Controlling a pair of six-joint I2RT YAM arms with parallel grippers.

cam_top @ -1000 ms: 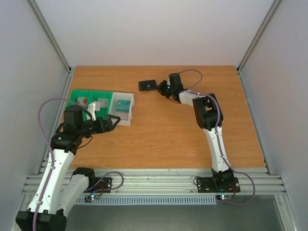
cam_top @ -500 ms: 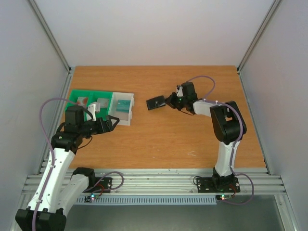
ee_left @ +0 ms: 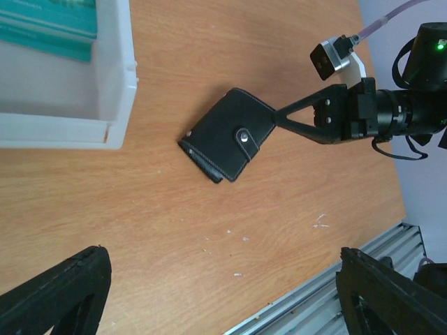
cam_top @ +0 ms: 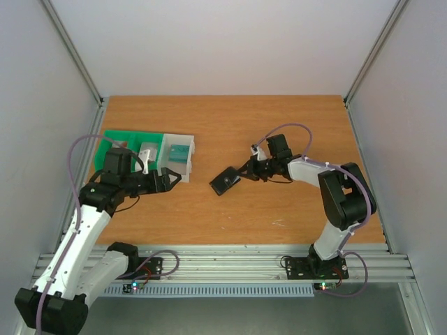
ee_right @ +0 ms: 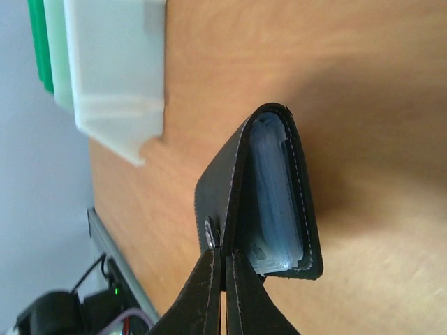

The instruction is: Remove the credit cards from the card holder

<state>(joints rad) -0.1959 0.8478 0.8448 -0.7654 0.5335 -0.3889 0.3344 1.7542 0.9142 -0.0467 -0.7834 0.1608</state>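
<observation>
Card holder centre frame, folded, R claw pinching its cover edge near the clasp. L claw wide, empty, left of it. Likely light, soft cover, slick pockets: grip spine, not flap.

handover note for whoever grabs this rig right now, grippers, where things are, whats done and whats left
Left gripper: open, empty, hovering beside the white tray.
Right gripper: jaws shut on the card holder, pinching its cover edge near the clasp, mid-table.
Holder: folded, clear pockets showing at its side. Whether cards are inside cannot be made out.
Done: the holder is gripped.
Left: open the holder and pull out any cards.
</observation>
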